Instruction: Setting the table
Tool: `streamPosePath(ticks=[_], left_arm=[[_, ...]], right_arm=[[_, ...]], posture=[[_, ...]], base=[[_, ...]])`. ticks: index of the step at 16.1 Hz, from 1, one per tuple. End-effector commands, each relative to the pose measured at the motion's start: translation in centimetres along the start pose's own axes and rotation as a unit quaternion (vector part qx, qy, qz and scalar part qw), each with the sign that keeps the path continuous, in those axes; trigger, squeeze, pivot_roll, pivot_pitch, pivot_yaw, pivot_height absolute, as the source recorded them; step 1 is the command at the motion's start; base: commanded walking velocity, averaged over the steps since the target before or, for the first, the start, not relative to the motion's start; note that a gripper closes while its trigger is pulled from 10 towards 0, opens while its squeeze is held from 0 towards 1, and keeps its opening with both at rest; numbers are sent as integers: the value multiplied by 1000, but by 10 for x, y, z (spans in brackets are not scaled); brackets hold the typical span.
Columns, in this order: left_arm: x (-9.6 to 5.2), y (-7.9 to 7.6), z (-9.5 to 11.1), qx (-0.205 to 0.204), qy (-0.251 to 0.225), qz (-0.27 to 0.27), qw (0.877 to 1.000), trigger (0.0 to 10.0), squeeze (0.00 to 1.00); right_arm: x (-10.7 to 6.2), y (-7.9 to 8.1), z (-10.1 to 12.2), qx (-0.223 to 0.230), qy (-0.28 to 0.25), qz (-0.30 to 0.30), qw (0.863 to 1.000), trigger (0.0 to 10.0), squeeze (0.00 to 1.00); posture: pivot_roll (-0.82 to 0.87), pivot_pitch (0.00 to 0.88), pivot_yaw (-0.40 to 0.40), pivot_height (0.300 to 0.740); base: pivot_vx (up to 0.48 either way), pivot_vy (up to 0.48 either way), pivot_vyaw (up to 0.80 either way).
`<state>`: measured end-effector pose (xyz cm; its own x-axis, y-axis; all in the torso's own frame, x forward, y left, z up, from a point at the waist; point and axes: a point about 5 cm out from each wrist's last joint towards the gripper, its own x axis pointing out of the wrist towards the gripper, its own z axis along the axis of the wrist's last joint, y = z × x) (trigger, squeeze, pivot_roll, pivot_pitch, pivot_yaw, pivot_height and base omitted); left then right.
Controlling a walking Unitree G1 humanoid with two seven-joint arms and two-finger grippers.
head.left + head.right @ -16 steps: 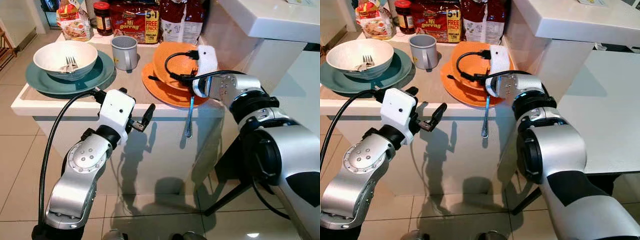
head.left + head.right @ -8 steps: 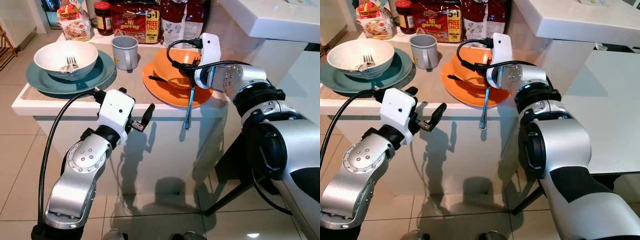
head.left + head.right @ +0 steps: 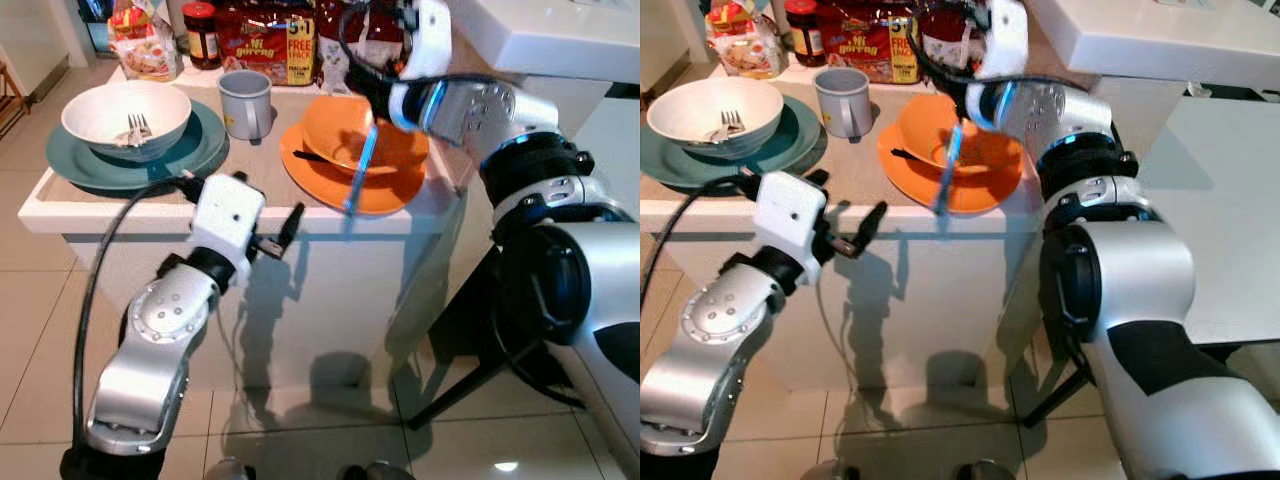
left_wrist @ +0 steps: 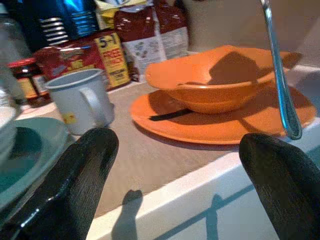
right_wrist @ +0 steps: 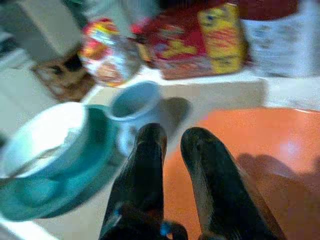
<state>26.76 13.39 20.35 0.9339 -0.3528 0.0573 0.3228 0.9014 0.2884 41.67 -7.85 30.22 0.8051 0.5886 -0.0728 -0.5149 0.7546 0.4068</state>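
Note:
My right gripper (image 3: 378,100) hangs above the orange bowl (image 3: 340,135), shut on the head end of a silver fork (image 3: 358,170). Its handle slants down across the bowl, and its tip is over the orange plate (image 3: 395,195) near the counter's front edge. A black utensil (image 3: 310,157) lies on that plate beside the bowl. To the left stand a grey mug (image 3: 245,100) and a white bowl (image 3: 125,115) holding a fork (image 3: 138,125), on a teal plate (image 3: 195,152). My left gripper (image 3: 280,235) is open in front of the counter edge, below the mug, with nothing in it.
Red noodle packets (image 3: 262,40), a jar (image 3: 200,25) and snack bags line the back of the counter (image 3: 60,205). A higher white worktop (image 3: 560,40) rises on the right. Tiled floor lies below, in front of the counter.
My right gripper has lifted the fork from hanging past the counter's front edge up and back over the orange bowl. The left arm has stayed where it was.

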Motion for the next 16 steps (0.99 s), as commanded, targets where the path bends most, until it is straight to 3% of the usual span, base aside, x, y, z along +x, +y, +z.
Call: streamPosePath(ticks=[1, 4, 8, 9, 11, 12, 13, 15, 16], left_arm=[[0, 5, 1, 6, -2, 11, 1000, 10000, 0], [-6, 23, -4, 19, 11, 46, 999, 10000, 0], [-12, 44, -5, 41, 17, 108, 993, 10000, 0], [-14, 54, -2, 32, 8, 140, 990, 10000, 0], [-14, 50, -3, 29, 9, 132, 991, 10000, 0], [-15, 44, -6, 29, 14, 120, 992, 10000, 0], [-14, 38, -8, 31, 17, 113, 993, 10000, 0], [-14, 29, -9, 31, 16, 101, 994, 10000, 0], [-12, 25, -9, 24, 16, 101, 994, 10000, 0]], right_arm=[[-3, 10, 14, 14, -47, 55, 997, 0, 0], [-21, 23, 9, 52, -61, 191, 978, 0, 0], [-50, 24, -8, 66, -60, 267, 960, 0, 0], [-69, 26, -13, 77, -68, 298, 949, 0, 0], [-98, 25, -22, 73, -83, 326, 939, 0, 0], [-113, 24, -28, 52, -84, 329, 939, 3882, 0], [-124, 24, -34, 32, -78, 329, 941, 9882, 0], [-136, 22, -45, 4, -55, 302, 952, 10000, 0], [-141, 19, -57, -31, -30, 264, 964, 10000, 0]], posture=[[46, 45, -72, 740], [41, 44, -75, 740], [42, 50, -82, 740], [41, 53, -82, 740], [35, 59, -79, 740], [29, 67, -76, 740], [26, 68, -74, 740], [17, 72, -74, 740], [10, 75, -70, 740]], base=[[0, 0, 0], [0, 0, 0], [0, 0, 0], [0, 0, 0], [0, 0, 0], [0, 0, 0], [0, 0, 0], [0, -120, 0], [0, -480, 0]])
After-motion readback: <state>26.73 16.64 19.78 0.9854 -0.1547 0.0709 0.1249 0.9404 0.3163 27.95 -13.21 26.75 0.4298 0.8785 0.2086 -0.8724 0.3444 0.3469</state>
